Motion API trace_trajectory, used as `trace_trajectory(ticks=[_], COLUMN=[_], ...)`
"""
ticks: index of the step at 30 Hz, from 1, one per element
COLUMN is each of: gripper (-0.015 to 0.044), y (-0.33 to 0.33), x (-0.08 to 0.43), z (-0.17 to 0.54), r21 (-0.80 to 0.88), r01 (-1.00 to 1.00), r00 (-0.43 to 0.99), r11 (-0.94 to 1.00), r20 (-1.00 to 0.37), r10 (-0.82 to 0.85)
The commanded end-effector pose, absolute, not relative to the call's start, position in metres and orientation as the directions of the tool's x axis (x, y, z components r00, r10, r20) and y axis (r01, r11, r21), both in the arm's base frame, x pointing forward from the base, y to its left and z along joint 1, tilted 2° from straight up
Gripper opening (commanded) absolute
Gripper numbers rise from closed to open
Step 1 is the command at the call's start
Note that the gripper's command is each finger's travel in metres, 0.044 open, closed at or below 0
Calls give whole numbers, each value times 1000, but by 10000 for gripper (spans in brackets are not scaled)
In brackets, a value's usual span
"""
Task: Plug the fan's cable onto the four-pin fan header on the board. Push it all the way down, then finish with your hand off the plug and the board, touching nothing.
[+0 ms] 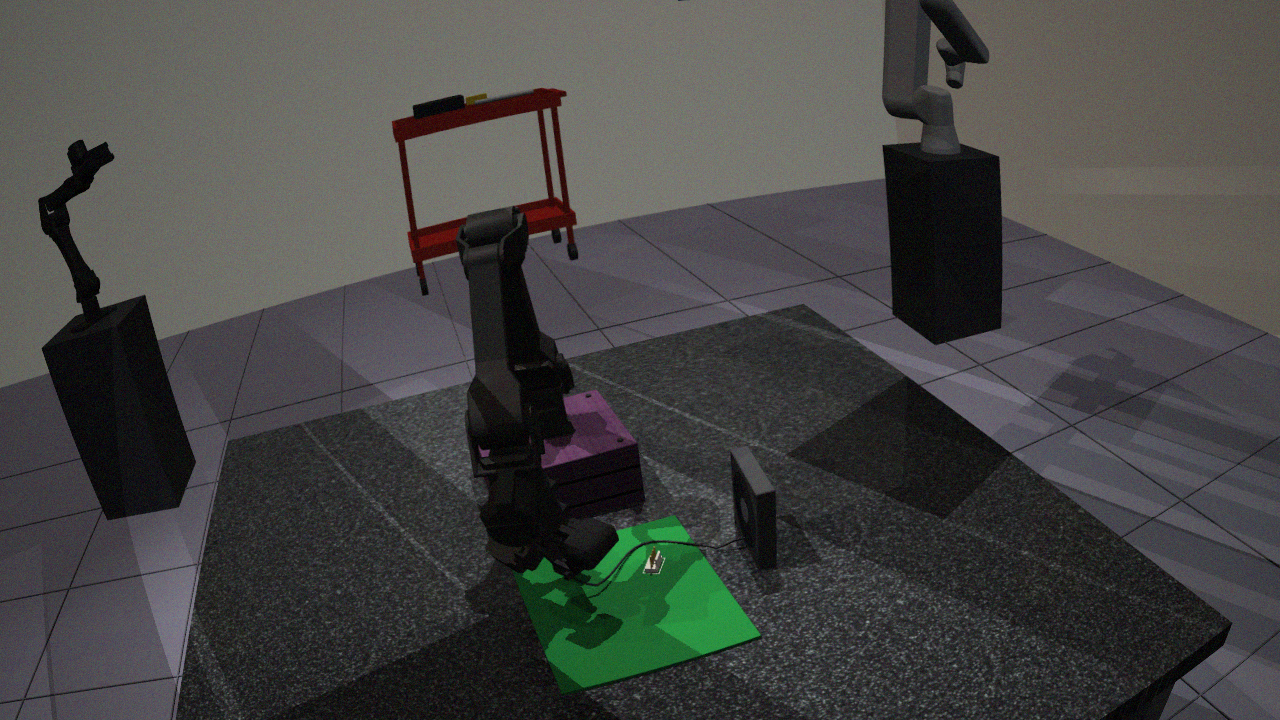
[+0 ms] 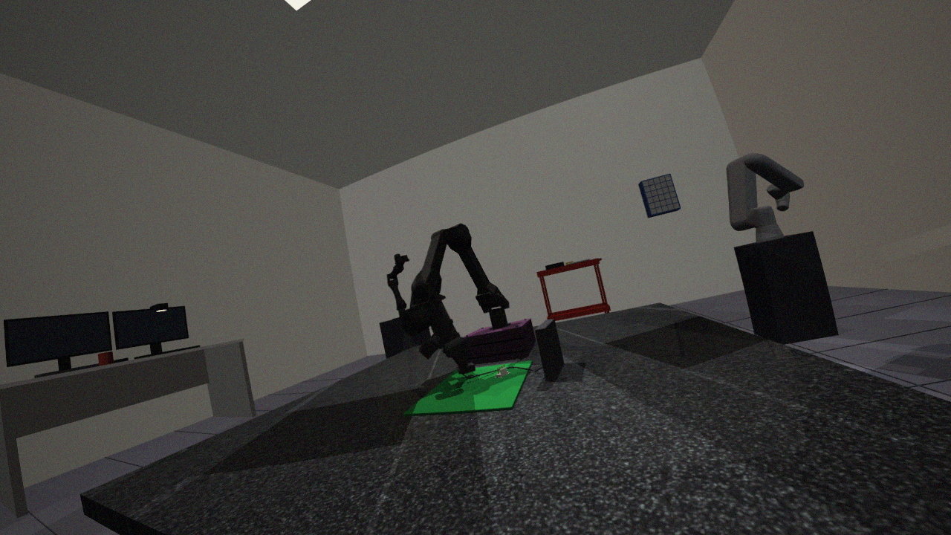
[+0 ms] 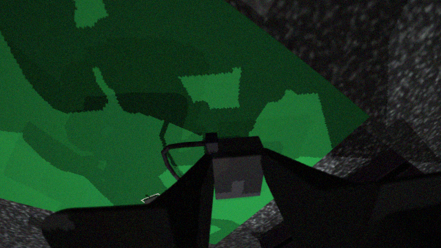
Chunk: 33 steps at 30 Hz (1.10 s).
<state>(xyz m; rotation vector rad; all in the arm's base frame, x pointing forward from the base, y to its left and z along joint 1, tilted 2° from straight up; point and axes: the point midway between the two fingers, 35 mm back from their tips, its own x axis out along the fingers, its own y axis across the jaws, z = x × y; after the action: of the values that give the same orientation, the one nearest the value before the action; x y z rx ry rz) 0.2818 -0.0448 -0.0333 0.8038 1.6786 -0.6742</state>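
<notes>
Black plug [image 3: 238,172] pinched in my part-open jaws [image 1: 586,573] [image 2: 467,369], over the green board in the top view, could twist if its cable [image 1: 657,542] [image 2: 518,367] [image 3: 165,155] snags.

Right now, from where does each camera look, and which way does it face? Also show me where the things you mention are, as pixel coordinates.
Top: high in front of the table, looking down at the green board [image 1: 707,617] [image 2: 458,402] [image 3: 138,62] and across to the red cart [image 1: 483,112] [image 2: 571,267]; arm visible.
Exterior: low by the table's near edge, facing the back wall; arm visible.
Wrist: on the arm above its fingers, looking down at the board; only the fingers, shut on the plug [image 3: 238,176], show.
Top and exterior share the cart and fan [image 1: 756,510] [image 2: 549,351].
</notes>
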Motion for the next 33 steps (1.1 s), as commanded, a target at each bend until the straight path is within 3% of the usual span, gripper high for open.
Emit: trace_trajectory(ticks=[1, 17, 33], gripper=[0, 0, 0], y=[-45, -43, -15], x=[286, 285, 309], z=[-18, 22, 21], r21=[-23, -20, 51], r01=[795, 782, 350], r00=[-153, -153, -135], r11=[606, 623, 936], r20=[-974, -975, -985], r10=[165, 160, 104])
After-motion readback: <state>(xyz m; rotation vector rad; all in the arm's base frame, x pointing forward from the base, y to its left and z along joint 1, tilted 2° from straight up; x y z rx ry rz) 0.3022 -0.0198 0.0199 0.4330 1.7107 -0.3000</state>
